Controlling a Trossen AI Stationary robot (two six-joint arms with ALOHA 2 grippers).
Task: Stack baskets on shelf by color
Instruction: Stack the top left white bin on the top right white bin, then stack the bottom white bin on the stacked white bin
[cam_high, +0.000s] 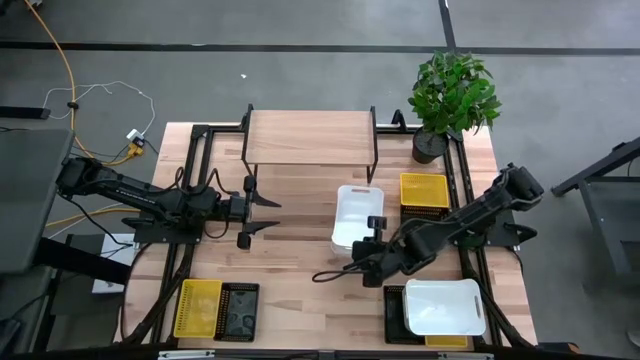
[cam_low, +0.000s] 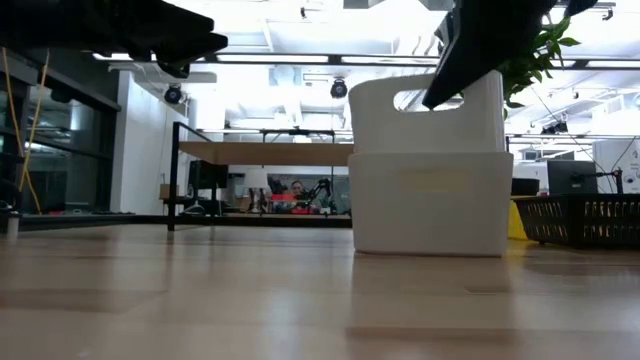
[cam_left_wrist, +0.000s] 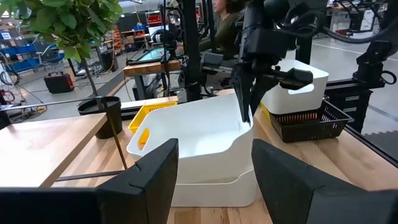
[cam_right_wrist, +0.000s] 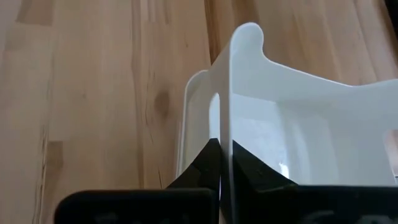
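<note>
So your right gripper (cam_high: 371, 243) has its fingers pinching the nested white basket's (cam_high: 354, 215) wall, left gripper (cam_high: 262, 214) gapes empty, shelf (cam_high: 308, 137) bare.

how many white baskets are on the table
3 show: two nested mid-table, the upper white basket pinched at its wall by the right gripper, the lower white basket beneath; a third white basket front right. More could be nested unseen.

no readable text, labels or numbers
</note>
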